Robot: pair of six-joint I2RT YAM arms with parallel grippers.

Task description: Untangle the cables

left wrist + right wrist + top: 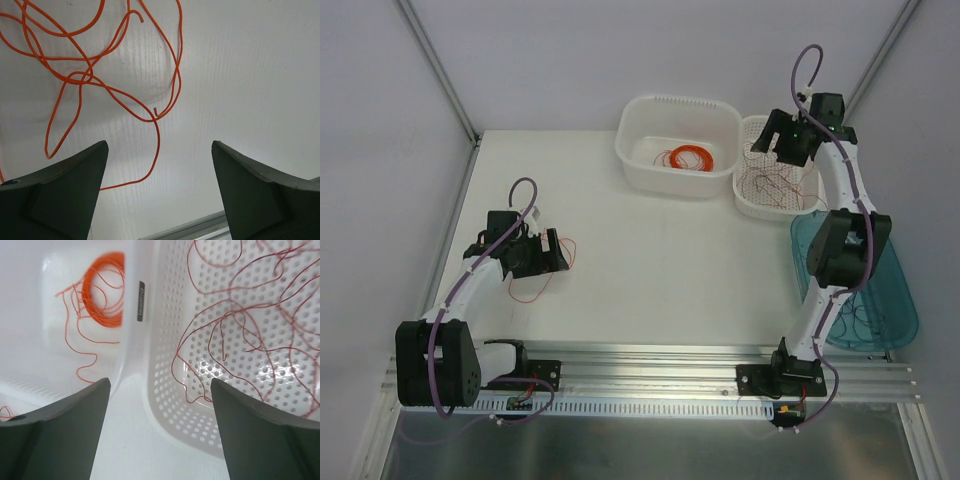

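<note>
**White table, both claws wide open**

White table [650, 270] with grey walls around it is where I work. My left claw [560, 250] sits at about 9 o'clock on the table, seen from above. Its two fingers are spread wide and nothing is between them. A loose orange wire [530, 288] lies flat on the table just beside that claw. In my left wrist view the left claw [160, 150] hangs over the orange wire [80, 77], which curls in big loops that cross each other toward 11 o'clock.

My right claw [785, 140] is up at about 1 o'clock, over a white basket [760, 212] full of little holes. Its fingers are spread wide too and hold nothing. Thin red wires [775, 185] lie in a curly mess in that basket. My right wrist view shows the right claw [160, 385] above the basket [170, 340], with the red wires [240, 320] toward 2 o'clock.

A white tub [640, 120] touches the basket at 12 o'clock. A neat ring of orange wire [690, 157] lies in it. A teal tray [900, 300] sits at 4 o'clock.
</note>
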